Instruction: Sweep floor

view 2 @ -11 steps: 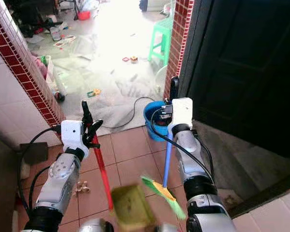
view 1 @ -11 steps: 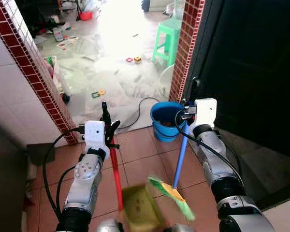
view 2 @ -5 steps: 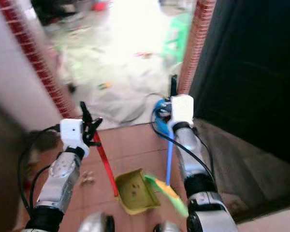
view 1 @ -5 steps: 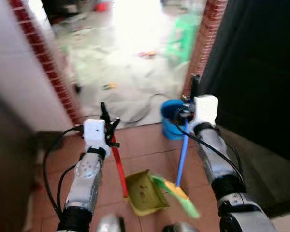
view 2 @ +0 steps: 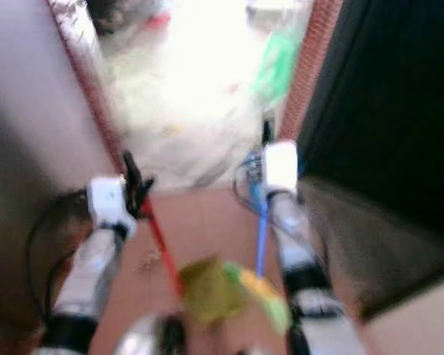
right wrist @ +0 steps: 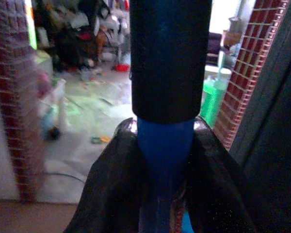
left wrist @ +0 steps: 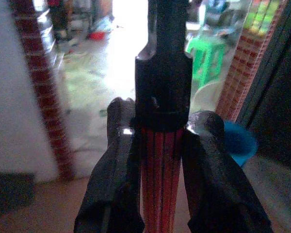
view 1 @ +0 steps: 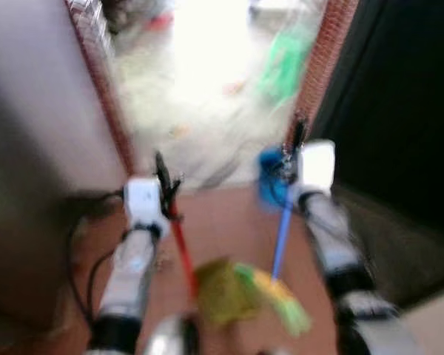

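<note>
At the bottom centre of the blurred head views, low on the terracotta tile floor (view 1: 222, 214), we see the yellow-green plastic dustpan (view 1: 223, 290) touching the green-and-yellow broom head (view 1: 281, 302). Up from them, our left pincer (left wrist: 160, 160) is pinching the ribbed red dustpan handle (left wrist: 158, 184) just under its black cap; our right pincer (right wrist: 162, 160) is clamped on the smooth blue broom pole (right wrist: 164, 145). Both tools look light and stiff; we judge the blue pole slippery, so hold below the black sleeve. Beyond, a blue bucket (left wrist: 238, 141) and green plastic stool (left wrist: 207, 56).
</note>
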You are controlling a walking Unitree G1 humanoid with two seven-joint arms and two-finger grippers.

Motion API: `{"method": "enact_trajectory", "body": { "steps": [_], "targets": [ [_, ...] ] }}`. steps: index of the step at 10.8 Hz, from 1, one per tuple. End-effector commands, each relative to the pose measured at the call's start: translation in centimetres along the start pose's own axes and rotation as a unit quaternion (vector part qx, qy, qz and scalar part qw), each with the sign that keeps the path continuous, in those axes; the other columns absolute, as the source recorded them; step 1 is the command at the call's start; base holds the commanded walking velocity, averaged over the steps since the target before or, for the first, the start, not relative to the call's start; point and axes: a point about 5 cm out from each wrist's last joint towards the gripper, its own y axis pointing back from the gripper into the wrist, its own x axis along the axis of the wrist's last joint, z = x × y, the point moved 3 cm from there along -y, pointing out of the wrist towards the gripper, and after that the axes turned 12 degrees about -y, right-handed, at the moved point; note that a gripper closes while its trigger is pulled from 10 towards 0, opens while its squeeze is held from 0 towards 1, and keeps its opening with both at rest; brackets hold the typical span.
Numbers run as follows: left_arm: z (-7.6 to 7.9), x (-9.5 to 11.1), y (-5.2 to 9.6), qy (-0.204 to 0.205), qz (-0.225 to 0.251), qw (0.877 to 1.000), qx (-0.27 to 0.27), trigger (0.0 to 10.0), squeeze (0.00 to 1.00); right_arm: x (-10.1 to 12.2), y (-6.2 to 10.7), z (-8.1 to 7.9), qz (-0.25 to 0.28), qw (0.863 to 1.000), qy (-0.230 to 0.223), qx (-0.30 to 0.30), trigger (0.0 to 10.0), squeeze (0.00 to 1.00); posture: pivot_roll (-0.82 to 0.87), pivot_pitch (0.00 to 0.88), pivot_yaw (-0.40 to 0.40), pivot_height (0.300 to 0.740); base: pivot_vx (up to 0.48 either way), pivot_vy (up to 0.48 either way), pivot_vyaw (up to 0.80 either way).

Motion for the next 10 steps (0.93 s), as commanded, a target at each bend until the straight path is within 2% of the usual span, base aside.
{"method": "enact_trajectory", "body": {
  "steps": [1, 3, 5, 6, 7, 8, 9, 10],
  "targets": [
    [-0.3, 1.6, -0.5, -0.009, 0.028, 1.0, 0.002, 10.0, 0.0, 0.7, -0.3, -0.1, 0.013, 1.0, -0.007, 0.0, 10.0, 0.0, -0.02, 0.0, 0.016, 0.74, -0.334, 0.349, 0.0],
    [-0.4, 2.1, -0.6, -0.018, 0.04, 0.999, 0.006, 10.0, 0.0, 0.7, -0.4, -0.1, 0.013, 1.0, -0.01, 0.0, 10.0, 0.0, -0.02, 0.0, 0.017, 0.74, -0.148, 0.186, 0.0],
    [-1.8, 2.3, -0.8, -0.029, 0.057, 0.997, 0.032, 10.0, 0.0, 0.6, -0.3, -0.4, 0.015, 1.0, -0.012, 0.007, 10.0, 0.0, -0.01, 0.0, 0.019, 0.74, 0.0, 0.0, 0.0],
    [-3.0, 2.2, -1.2, -0.031, 0.049, 0.997, 0.056, 10.0, 0.0, 0.8, -0.5, -0.6, 0.019, 1.0, -0.01, 0.011, 10.0, 0.0, -0.01, 0.0, 0.021, 0.74, 0.0, 0.0, 0.56],
    [-3.1, 2.4, -1.4, -0.054, 0.048, 0.995, 0.063, 10.0, 0.0, 0.9, -0.6, -0.6, 0.02, 1.0, -0.01, 0.011, 10.0, 0.0, 0.0, 0.0, 0.02, 0.74, 0.0, 0.0, 0.66],
    [-2.4, 2.1, -1.6, -0.085, 0.037, 0.995, 0.043, 10.0, 0.0, 1.0, -0.7, -0.7, 0.022, 1.0, -0.011, 0.012, 10.0, 0.0, 0.0, 0.0, 0.019, 0.74, 0.0, 0.0, 0.0],
    [-1.8, 1.8, -1.6, -0.061, 0.033, 0.998, 0.001, 10.0, 0.0, 1.0, -0.8, -0.8, 0.022, 1.0, -0.012, 0.013, 10.0, 0.0, 0.0, 0.0, 0.021, 0.74, 0.0, 0.0, 0.0],
    [-1.9, 2.2, -1.5, -0.04, 0.051, 0.998, -0.016, 10.0, 0.0, 1.1, -0.8, -1.0, 0.024, 0.999, -0.013, 0.016, 10.0, 0.0, -0.01, 0.0, 0.023, 0.74, 0.0, 0.0, 0.0]
  ]
}}
